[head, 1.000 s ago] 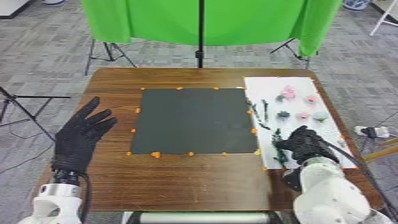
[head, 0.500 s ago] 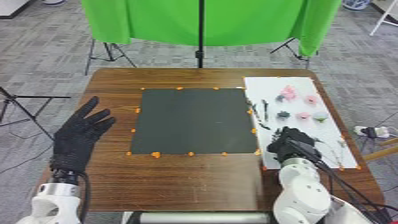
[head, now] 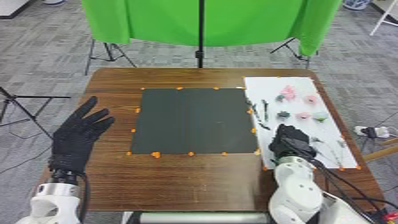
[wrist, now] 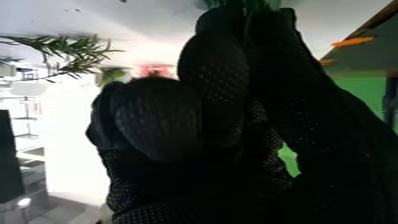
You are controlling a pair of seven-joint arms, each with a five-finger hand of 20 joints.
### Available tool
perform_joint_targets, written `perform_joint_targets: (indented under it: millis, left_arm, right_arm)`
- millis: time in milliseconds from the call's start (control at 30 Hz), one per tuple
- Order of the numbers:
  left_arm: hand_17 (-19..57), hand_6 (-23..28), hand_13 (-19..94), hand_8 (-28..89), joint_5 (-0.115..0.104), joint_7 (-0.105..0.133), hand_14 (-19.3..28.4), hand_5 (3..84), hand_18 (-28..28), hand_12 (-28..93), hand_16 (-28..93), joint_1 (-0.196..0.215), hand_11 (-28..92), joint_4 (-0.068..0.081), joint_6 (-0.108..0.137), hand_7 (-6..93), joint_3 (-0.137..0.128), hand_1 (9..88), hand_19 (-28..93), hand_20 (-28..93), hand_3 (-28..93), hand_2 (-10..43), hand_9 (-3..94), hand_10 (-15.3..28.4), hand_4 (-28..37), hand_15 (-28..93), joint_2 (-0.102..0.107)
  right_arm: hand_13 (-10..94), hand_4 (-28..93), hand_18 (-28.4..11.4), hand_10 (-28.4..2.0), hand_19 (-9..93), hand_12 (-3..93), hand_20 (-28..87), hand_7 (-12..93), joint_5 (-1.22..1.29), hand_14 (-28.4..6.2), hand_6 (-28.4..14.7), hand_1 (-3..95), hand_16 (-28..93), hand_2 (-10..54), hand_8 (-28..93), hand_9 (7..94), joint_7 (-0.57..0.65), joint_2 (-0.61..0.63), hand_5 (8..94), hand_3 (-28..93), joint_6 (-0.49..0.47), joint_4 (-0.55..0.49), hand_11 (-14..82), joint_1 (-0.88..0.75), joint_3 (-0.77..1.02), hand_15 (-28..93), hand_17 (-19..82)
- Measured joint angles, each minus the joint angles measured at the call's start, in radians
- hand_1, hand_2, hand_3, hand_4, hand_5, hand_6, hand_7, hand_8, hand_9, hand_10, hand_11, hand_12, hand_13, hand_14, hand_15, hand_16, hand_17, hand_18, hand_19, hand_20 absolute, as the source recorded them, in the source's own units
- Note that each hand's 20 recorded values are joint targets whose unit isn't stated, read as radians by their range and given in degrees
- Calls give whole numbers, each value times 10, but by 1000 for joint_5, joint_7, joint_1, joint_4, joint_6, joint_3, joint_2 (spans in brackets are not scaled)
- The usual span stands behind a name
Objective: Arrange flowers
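The right hand (head: 291, 142), low over the near left part of the white sheet (head: 266, 85), is nearly closed, its thumb and a finger (wrist: 218, 55) pinching what looks like green foliage (wrist: 258, 5), the rest curled in; a pinch so near the tips could let the foliage twist or slip once lifted; a low sweep left could catch the dark leafy stems (head: 265, 107) along the sheet's left edge, and one to the right could drag the thin sprigs (head: 340, 143); farther off, the pink flower (head: 304, 115) and green bloom (head: 320, 116) nearly touch, so picking one may shift the other; the left hand (head: 75, 140) waits open on the left, beyond the dark mat (head: 191, 120); the glove hides how firm the grip is, the foliage is cut off at the wrist view's edge, and whether it touches the sheet I cannot tell
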Motion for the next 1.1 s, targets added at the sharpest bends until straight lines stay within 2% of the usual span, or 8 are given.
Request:
perform_joint_targets:
  millis: [167, 467, 600, 733, 933, 1100]
  left_arm:
    - [-86, 56, 262, -100, 0, 6, 266, 355, 284, 124, -58, 5, 236, -3, 0, 123, -8, 226, 530, 144, 779, 57, 359, 186, -282, 500, 1]
    - [-86, 56, 262, -101, 0, 6, 266, 355, 284, 124, -59, 6, 235, -5, 0, 124, -11, 227, 530, 145, 779, 57, 358, 186, -282, 499, 1]
    - [-86, 56, 262, -101, 0, 6, 265, 354, 284, 124, -58, 8, 235, -12, 0, 124, -18, 227, 530, 144, 779, 57, 358, 186, -282, 498, 4]
    - [-86, 56, 262, -101, 1, 0, 266, 354, 284, 123, -58, 13, 235, -24, 3, 125, -35, 226, 530, 144, 780, 57, 358, 187, -282, 500, 6]
    - [-86, 56, 264, -102, 1, -11, 266, 355, 284, 123, -58, 13, 235, -42, 20, 126, -52, 227, 530, 145, 779, 57, 358, 186, -281, 501, 16]
    - [-85, 57, 263, -102, 1, -14, 266, 355, 284, 123, -59, -2, 235, -47, 36, 126, -40, 227, 531, 146, 779, 57, 357, 187, -280, 502, 47]
  right_arm:
    - [902, -283, -224, -109, 932, 243, 367, 270, -39, -70, -51, 574, 194, -95, 122, 914, 12, 26, 887, 723, 92, -6, 478, -24, 4, 653, 522]
    - [910, -283, -229, -109, 932, 241, 395, 255, -97, -68, -53, 571, 198, -95, 141, 921, 14, 35, 895, 734, 124, -64, 477, -10, 19, 650, 530]
    - [912, -283, -229, -110, 932, 237, 401, 251, -98, -68, -54, 572, 200, -95, 148, 923, -7, 13, 897, 733, 126, -93, 479, 19, 20, 650, 531]
    - [912, -283, -230, -110, 932, 233, 406, 247, -92, -68, -54, 572, 202, -95, 151, 924, -84, -45, 900, 733, 120, -98, 481, 94, -21, 650, 532]
    - [913, -283, -229, -107, 932, 230, 414, 248, -84, -68, -52, 568, 203, -95, 157, 923, -246, -210, 899, 735, 104, 8, 488, 287, -166, 653, 533]
    - [913, -283, -230, -107, 932, 226, 418, 249, -52, -68, -51, 565, 202, -95, 156, 922, -356, -393, 899, 738, 79, 167, 492, 395, -209, 655, 534]
